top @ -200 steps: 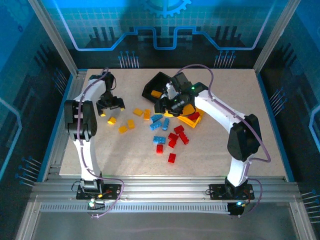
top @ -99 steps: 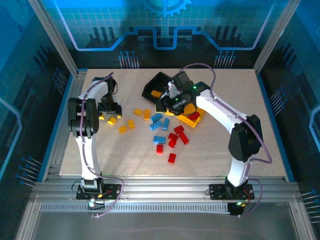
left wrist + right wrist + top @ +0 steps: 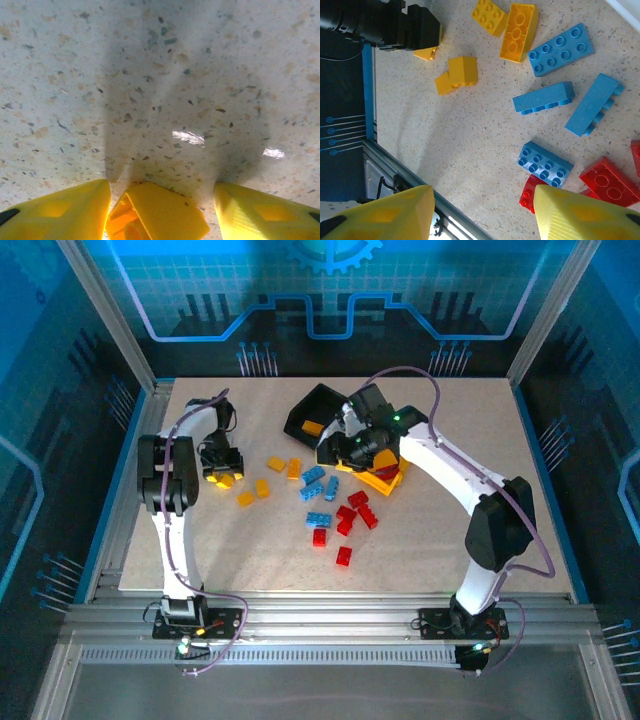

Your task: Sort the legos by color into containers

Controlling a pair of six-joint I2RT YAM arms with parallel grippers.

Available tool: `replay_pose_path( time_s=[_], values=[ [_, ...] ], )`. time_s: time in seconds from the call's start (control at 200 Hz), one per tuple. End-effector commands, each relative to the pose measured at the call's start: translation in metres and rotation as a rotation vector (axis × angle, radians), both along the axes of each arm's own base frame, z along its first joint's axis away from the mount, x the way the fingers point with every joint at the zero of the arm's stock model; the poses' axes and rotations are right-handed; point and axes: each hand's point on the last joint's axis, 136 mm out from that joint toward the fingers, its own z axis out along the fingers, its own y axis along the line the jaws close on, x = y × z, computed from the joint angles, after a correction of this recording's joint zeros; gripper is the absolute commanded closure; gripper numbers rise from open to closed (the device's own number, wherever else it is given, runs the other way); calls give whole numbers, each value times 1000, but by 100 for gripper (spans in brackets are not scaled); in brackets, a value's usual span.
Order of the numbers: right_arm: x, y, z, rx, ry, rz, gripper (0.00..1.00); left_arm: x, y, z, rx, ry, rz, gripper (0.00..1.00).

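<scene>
the speckled desk [image 3: 480,430] ends at an aluminium rail [image 3: 330,612] on the near side and at slanted frame rails along its left and right edges; its right third and the near strip in front of the bricks lie bare, the widest room on the surface. the left pincer [image 3: 220,462] sits low near the left edge, with bare desk beyond it toward the far left corner. in the left wrist view its yellow fingers [image 3: 60,210] stand open on either side of one yellow brick [image 3: 160,217] that lies on the desk, close against one finger with a gap to the other, so it grips nothing. the right pincer [image 3: 348,448] hangs at mid-desk over the bins, between the black bin [image 3: 318,405] on the far side and the yellow-orange bin [image 3: 378,478] on its right. in the right wrist view its fingers [image 3: 385,210] are spread wide and empty above the loose pile. the bricks are small, studded and glossy, lying apart in rough colour groups: yellow bricks [image 3: 519,32] nearest the left pincer, blue bricks [image 3: 543,97] in the middle, some tipped on their sides, and red bricks [image 3: 607,181] nearest the arms' bases
</scene>
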Motion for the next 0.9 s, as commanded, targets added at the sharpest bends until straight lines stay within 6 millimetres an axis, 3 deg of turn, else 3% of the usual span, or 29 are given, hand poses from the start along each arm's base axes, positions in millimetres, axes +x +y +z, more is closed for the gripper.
replay_pose_path(
  time_s=[0.0, 0.345, 0.545, 0.59, 0.655, 0.78, 0.895],
  values=[
    [-5, -4, 7, -3, -11, -14, 44, -24, -12, -9, -40, 73, 19, 47],
    [-5, -6, 5, -14, -27, -9, 44, -33, -35, 6, -158, 33, 135, 60],
    [-6, -9, 8, -13, -36, -5, 44, -34, -42, 16, -184, 19, 158, 60],
    [-7, -9, 8, -12, -38, -1, 44, -36, -42, 19, -184, 19, 162, 57],
    [-9, -9, 8, -9, -39, 11, 44, -38, -41, 25, -176, 8, 172, 42],
    [-12, -7, 3, -3, -29, 33, 43, -46, -38, 40, -155, -19, 208, 34],
    [-14, -5, -4, 6, -13, 48, 43, -57, -43, 41, -176, -16, 272, 32]
  ],
)
